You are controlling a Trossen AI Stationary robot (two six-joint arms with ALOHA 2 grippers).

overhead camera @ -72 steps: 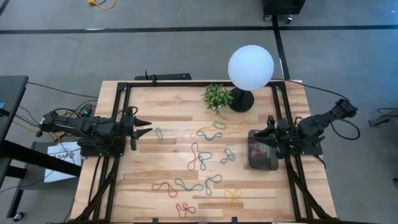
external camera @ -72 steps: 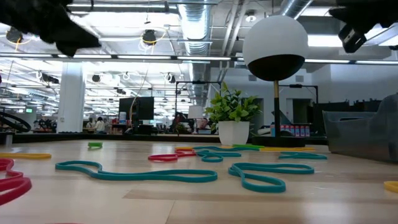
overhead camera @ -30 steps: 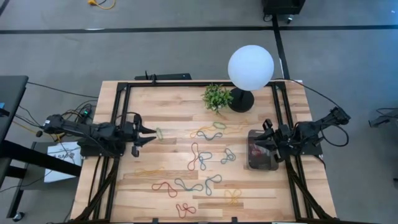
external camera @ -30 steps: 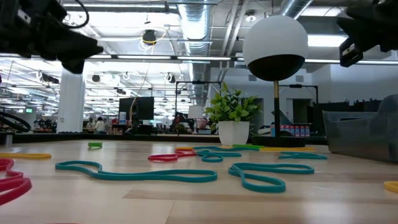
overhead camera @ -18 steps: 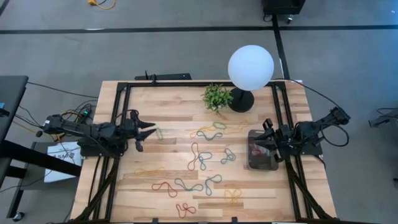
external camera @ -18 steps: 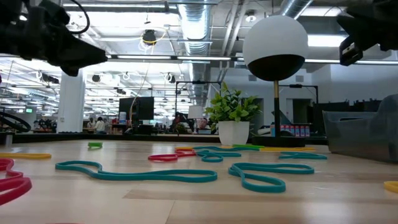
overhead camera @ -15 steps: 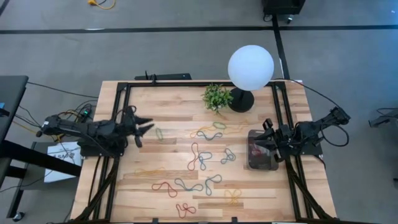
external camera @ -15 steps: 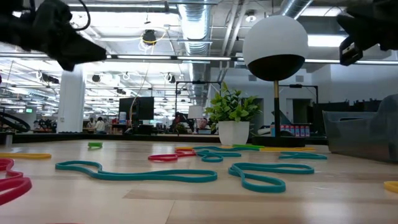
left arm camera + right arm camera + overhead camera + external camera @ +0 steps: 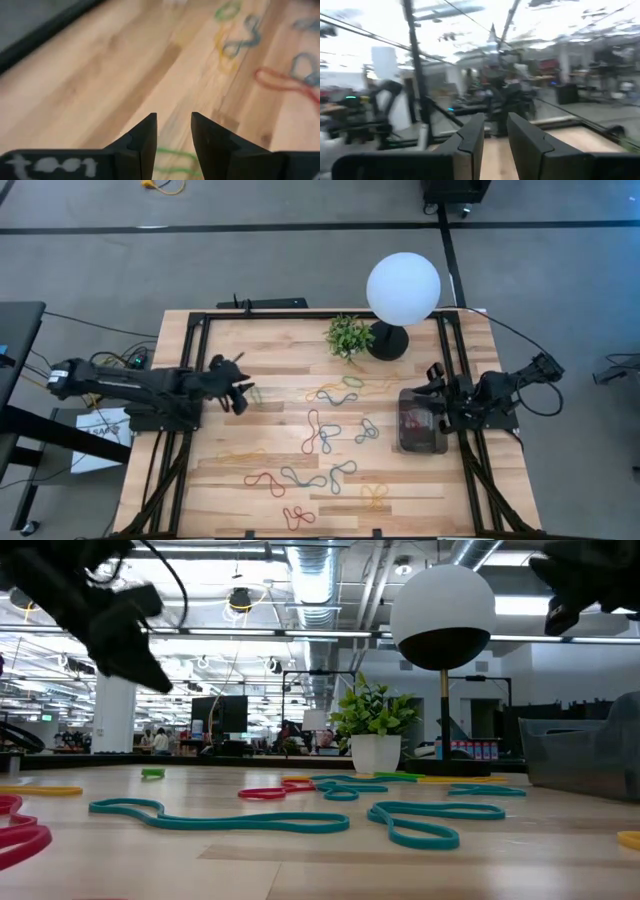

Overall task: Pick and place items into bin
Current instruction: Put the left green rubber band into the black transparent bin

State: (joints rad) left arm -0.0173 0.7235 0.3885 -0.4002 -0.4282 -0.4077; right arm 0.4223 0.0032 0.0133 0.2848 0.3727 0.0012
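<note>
Several rubber bands in red, blue, green, yellow and orange lie flat on the wooden table (image 9: 290,350), most of them around its middle (image 9: 322,432). A lone green band (image 9: 256,394) lies toward the left. My left gripper (image 9: 244,392) hangs just left of it, tipped down and open with a narrow gap. In the left wrist view the green band (image 9: 175,161) shows beneath the left gripper (image 9: 174,125). The dark grey bin (image 9: 422,423) stands at the right with red bands inside. My right gripper (image 9: 437,394) hovers over the bin's right rim, open and pointing level; the right wrist view shows it (image 9: 496,125) facing the room.
A small green plant (image 9: 348,336) and a lamp with a white globe (image 9: 403,288) on a black round base (image 9: 388,342) stand at the far edge. Black frame rails (image 9: 190,380) run along the left and right sides. Bare wood lies between the left gripper and the band cluster.
My left gripper has moved toward the table's right, up to the lone green band, turning about its wrist and tipping its fingers downward. The bands and the bin have stayed where they were.
</note>
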